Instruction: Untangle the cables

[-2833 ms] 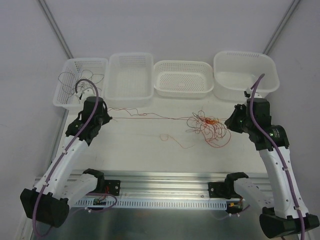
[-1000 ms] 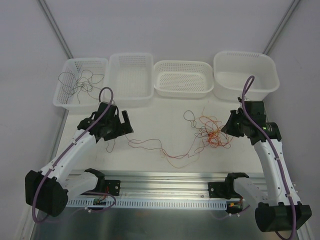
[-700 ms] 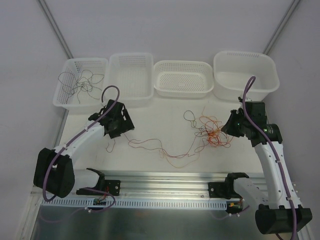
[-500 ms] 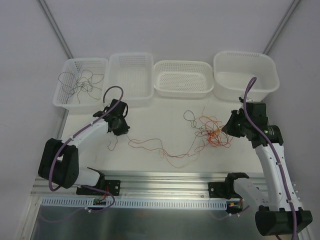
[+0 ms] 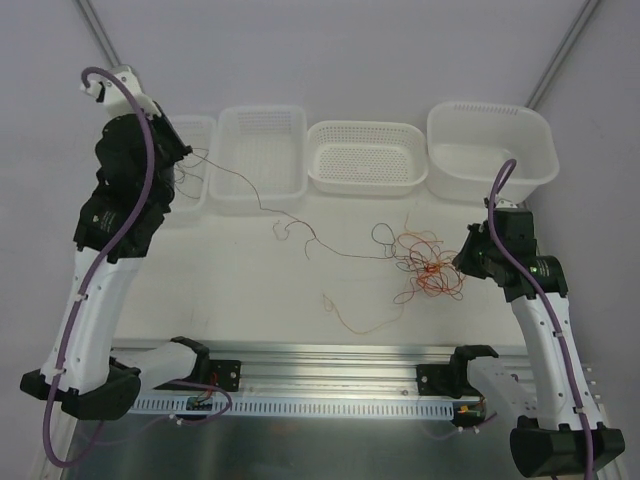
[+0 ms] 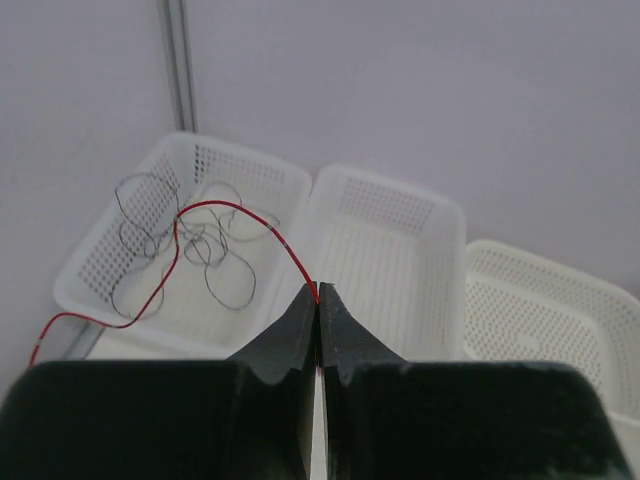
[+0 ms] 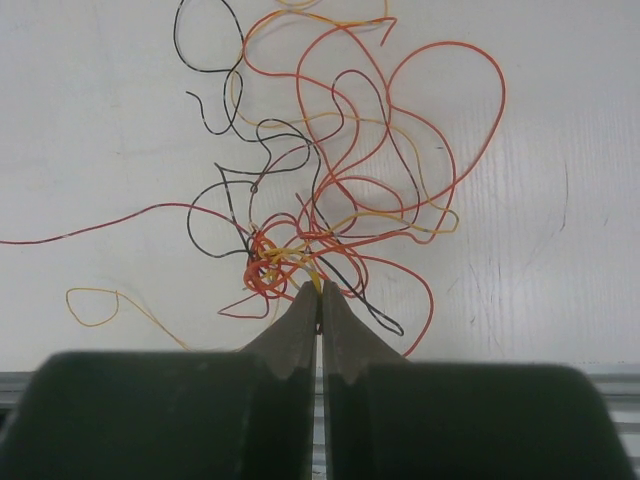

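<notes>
A tangle of cables (image 5: 425,267), bright red, orange-yellow and dark grey, lies on the table at the right. My right gripper (image 5: 462,262) is shut on an orange-yellow strand at the tangle's near edge (image 7: 320,285). My left gripper (image 5: 178,160) is raised high over the leftmost basket (image 5: 198,130) and is shut on a dark red cable (image 6: 245,215). That cable (image 5: 290,222) trails down and across the table to the tangle. Several dark grey cables (image 6: 205,255) lie in the leftmost basket (image 6: 100,270).
Three more white baskets stand in a row at the back: the second (image 5: 262,155), the third (image 5: 367,157) and the largest (image 5: 490,145). A loose orange-yellow strand (image 5: 350,315) curls on the table near the front rail (image 5: 330,360).
My left arm has risen from low over the table to high over the leftmost basket, drawing the dark red cable up and left. My right gripper has stayed on the tangle.
</notes>
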Robot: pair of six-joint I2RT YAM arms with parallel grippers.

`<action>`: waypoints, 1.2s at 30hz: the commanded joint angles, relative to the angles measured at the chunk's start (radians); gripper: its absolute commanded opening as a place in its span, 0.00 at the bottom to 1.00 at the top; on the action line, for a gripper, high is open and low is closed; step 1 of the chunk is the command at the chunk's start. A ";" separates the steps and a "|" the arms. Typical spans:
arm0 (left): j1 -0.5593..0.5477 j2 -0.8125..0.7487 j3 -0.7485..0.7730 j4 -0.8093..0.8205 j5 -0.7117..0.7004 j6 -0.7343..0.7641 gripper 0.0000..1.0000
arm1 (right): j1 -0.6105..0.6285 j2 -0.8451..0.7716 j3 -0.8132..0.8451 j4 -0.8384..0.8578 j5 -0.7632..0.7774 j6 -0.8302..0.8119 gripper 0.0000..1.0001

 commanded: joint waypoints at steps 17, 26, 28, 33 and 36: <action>0.180 0.338 0.740 0.063 -0.198 0.489 0.00 | 0.008 0.000 0.002 -0.091 0.321 0.049 0.01; 0.294 0.346 0.651 0.066 -0.141 0.475 0.00 | -0.110 0.000 0.065 -0.097 0.395 0.109 0.01; 0.299 0.347 0.628 0.066 -0.088 0.457 0.00 | -0.116 0.015 0.073 -0.076 0.300 0.102 0.01; 0.299 0.361 0.590 0.065 0.172 0.346 0.00 | -0.113 0.085 0.085 0.006 0.061 0.066 0.01; 0.299 0.382 0.617 0.066 0.267 0.300 0.00 | -0.066 0.127 0.068 0.058 -0.111 0.056 0.01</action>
